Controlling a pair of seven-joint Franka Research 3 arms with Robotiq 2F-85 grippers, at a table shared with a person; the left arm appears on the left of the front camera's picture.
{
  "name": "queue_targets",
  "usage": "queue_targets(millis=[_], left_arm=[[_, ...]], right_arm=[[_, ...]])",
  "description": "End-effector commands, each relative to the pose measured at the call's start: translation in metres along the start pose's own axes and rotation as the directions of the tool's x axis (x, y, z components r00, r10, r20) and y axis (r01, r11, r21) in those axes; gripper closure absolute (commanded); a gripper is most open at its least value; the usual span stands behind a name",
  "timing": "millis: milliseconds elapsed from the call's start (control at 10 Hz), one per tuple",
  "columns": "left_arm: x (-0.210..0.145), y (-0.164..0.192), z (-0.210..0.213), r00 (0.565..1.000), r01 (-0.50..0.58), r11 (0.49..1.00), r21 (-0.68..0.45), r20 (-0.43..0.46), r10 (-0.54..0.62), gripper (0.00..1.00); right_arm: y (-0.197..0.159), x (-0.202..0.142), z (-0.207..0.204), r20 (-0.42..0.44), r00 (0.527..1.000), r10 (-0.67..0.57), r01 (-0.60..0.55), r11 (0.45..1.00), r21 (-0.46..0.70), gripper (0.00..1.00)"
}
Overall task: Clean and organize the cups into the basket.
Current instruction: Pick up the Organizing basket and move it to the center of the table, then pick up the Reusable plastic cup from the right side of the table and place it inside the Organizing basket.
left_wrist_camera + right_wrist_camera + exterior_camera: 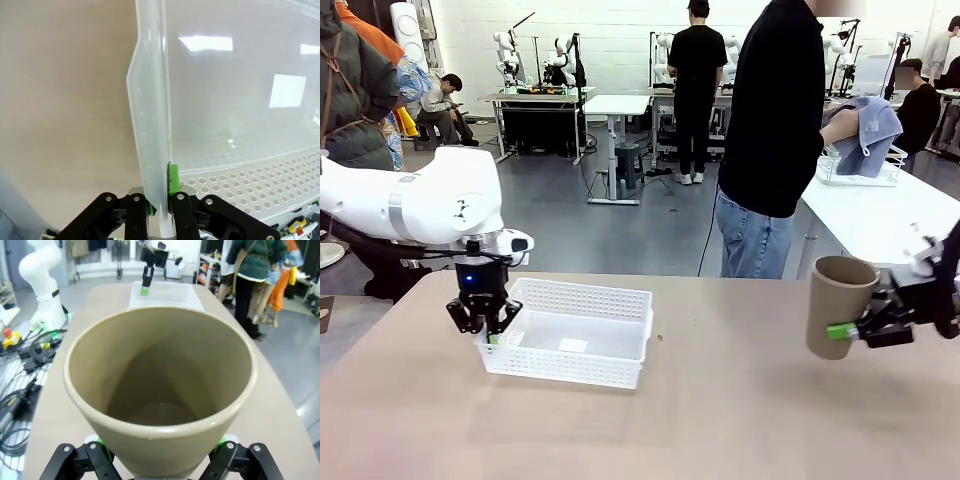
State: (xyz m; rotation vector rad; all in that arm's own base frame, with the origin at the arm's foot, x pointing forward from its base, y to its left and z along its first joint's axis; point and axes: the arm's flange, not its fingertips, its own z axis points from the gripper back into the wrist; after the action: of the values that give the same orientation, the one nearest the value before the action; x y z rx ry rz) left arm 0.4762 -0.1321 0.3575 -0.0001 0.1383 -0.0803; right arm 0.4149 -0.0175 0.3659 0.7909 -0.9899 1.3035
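A white lattice-sided basket [582, 335] stands on the tan table left of the middle. My left gripper [485, 322] is shut on the basket's left rim; in the left wrist view the wall [150, 130] sits pinched between my green pads [173, 181]. Off the table at the right edge hangs a taupe cup [835, 300], mouth up and a little tilted, with my right gripper [848, 330] shut on its side. The right wrist view looks down into this cup [160, 390], a finger on each side, with the basket [167, 296] far behind it.
A person in a black top [775, 110] stands at the far side, holding a bunched blue-grey cloth [868, 130]. A white wire rack [860, 172] sits on a white side table [880, 215] at the right. Bare tabletop lies between basket and cup.
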Motion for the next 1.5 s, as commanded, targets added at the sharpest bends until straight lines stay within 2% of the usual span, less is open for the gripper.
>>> queue_targets(millis=[0,200,400,500,900,1100,1400], left_arm=[[-0.012,-0.035,0.01,0.999,-0.02,0.999,0.038,0.029,0.018,1.0],[-0.018,-0.074,0.015,0.997,-0.066,0.996,0.062,0.038,0.064,1.0],[-0.02,-0.108,0.015,0.995,-0.081,0.994,0.07,0.062,0.076,1.0],[-0.019,-0.123,0.015,0.994,-0.09,0.993,0.072,0.065,0.086,1.0],[-0.018,-0.184,0.028,0.989,-0.105,0.992,0.072,0.108,0.097,1.0],[-0.015,-0.205,0.027,0.992,-0.088,0.992,0.087,0.098,0.079,1.0],[-0.002,-0.201,0.011,0.992,-0.12,0.983,0.14,0.053,0.113,1.0]], right_arm=[[0.034,0.049,0.042,-0.021,0.999,-0.033,0.032,0.998,-0.057,1.0],[0.061,0.087,0.089,0.016,1.0,-0.012,0.014,0.99,-0.141,1.0],[0.078,0.103,0.119,0.052,0.999,-0.007,0.017,0.982,-0.188,1.0],[0.057,0.094,0.097,0.014,1.0,0.013,-0.01,0.989,-0.151,1.0],[0.057,0.094,0.097,0.014,1.0,0.013,-0.01,0.989,-0.151,1.0],[0.057,0.094,0.097,0.014,1.0,0.013,-0.01,0.989,-0.151,1.0],[0.057,0.094,0.097,0.014,1.0,0.013,-0.01,0.989,-0.151,1.0]])
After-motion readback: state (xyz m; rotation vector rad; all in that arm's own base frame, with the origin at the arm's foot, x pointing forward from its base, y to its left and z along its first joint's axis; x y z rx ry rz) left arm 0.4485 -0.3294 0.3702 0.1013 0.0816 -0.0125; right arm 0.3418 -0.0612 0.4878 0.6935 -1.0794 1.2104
